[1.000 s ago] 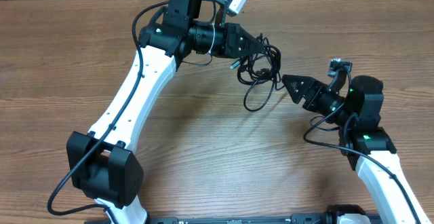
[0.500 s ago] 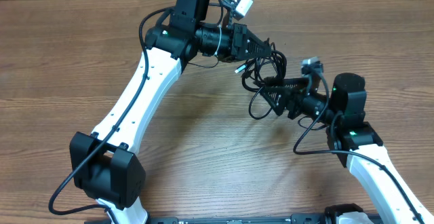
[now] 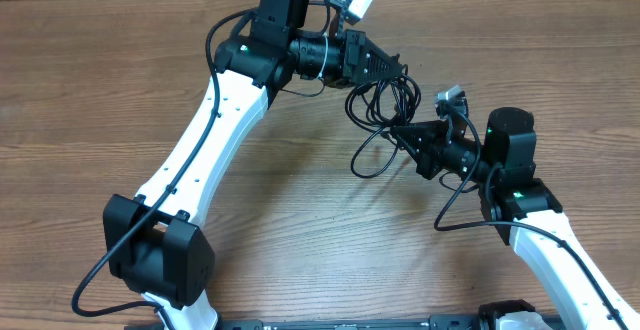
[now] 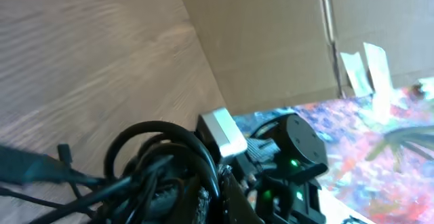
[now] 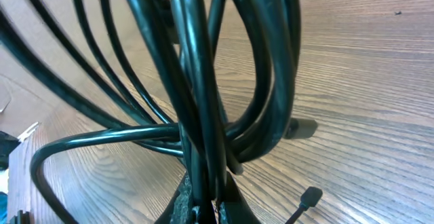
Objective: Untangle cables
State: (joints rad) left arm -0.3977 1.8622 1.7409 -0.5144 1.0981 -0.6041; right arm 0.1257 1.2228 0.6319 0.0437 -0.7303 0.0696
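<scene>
Cables hang from our closed left gripper, while our right gripper pinches them.

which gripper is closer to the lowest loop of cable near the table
Right. The right gripper is just beside the loop; the left gripper is farther off, at the top of the cables.

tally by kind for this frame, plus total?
white-and-black robot arms: 2
tangled bundle of thin black cables: 1 (separate cords too entangled to count)
wooden table: 1
Total: 4
</scene>
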